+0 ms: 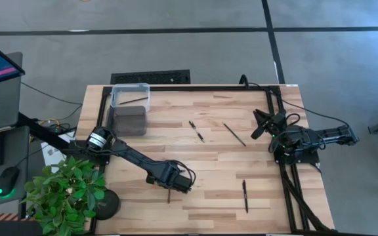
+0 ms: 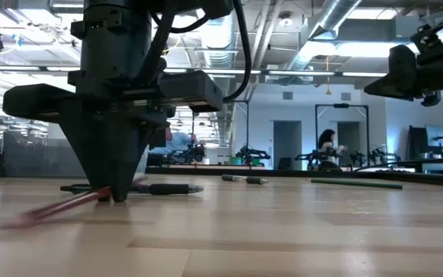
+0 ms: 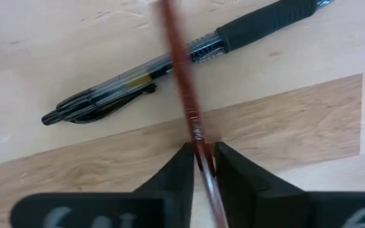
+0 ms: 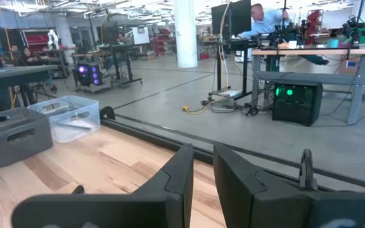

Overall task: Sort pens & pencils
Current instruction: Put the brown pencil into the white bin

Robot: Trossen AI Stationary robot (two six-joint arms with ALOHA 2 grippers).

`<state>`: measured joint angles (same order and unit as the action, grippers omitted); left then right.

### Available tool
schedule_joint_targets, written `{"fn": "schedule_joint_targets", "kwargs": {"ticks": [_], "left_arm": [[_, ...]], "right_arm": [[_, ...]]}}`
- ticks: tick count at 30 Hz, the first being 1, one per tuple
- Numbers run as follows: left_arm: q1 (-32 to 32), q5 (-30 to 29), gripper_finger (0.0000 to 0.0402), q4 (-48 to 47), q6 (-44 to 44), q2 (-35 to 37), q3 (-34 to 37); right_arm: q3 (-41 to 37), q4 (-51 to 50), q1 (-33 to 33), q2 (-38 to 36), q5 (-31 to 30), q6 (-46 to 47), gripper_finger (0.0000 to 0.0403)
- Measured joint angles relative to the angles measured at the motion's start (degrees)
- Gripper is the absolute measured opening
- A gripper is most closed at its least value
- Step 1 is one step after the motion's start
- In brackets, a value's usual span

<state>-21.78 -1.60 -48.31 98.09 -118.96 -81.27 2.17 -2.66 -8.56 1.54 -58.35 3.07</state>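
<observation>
My left gripper point(image 1: 172, 186) point(image 3: 201, 152) stands near the table's front middle, pointing down, closing on a reddish-brown pencil point(image 1: 169, 195) point(image 2: 60, 208). A clear black pen point(image 3: 170, 63) point(image 2: 160, 188) lies flat on the wood right by it, and the pencil crosses over it. Two more pens point(image 1: 196, 130) point(image 1: 245, 195) and another pencil point(image 1: 234, 134) lie loose on the table. My right gripper point(image 1: 258, 129) point(image 4: 201, 164) waits above the table's right side, part open, holding nothing. My left gripper has the pencil's shaft point(image 3: 198, 136) between its two fingers point(image 3: 176, 168), which come from above, pointing down, and lie across the pencil. The pencil's near end point(image 2: 21, 219) stretches out low over the wood toward the table's near edge. Whether the pencil is lifted clear I cannot tell.
A clear bin point(image 1: 130, 95) with a thin stick in it and a grey bin point(image 1: 128, 120) stand at the far left corner. A black frame point(image 1: 268, 105) runs along the table's far and right edges. A potted plant point(image 1: 64, 193) sits off the left front corner.
</observation>
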Motion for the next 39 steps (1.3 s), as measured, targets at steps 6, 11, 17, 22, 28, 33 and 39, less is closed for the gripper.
{"fn": "schedule_joint_targets", "kwargs": {"ticks": [6,11,17,22,28,33,39], "left_arm": [[0.0,-0.4,0.0009,0.0,-2.5,0.0,0.0],[0.0,-1.1,0.0016,-0.2,-5.9,0.4,0.0],[0.3,-7.1,0.0007,-1.7,-11.3,3.1,0.4],[1.5,-10.5,0.0011,-7.8,-15.6,8.6,0.2],[6.0,-14.3,0.0007,-20.9,-24.9,15.8,0.1],[12.5,-18.2,0.0009,-36.4,-34.1,20.5,0.1],[22.0,-26.1,0.0008,-41.5,-48.8,24.7,0.1]], "right_arm": [[0.0,0.0,0.0,0.0,0.0,0.0,0.0082],[0.0,0.0,0.0,0.0,0.0,0.0,0.0082],[0.0,0.0,0.0,0.0,0.0,0.0,0.0082],[0.0,0.0,0.0,0.0,0.0,0.0,0.0082],[0.0,0.0,0.0,0.0,0.0,0.0,0.0082],[0.0,0.0,0.0,0.0,0.0,0.0,0.0082],[0.0,0.0,0.0,0.0,0.0,0.1,0.0082]]}}
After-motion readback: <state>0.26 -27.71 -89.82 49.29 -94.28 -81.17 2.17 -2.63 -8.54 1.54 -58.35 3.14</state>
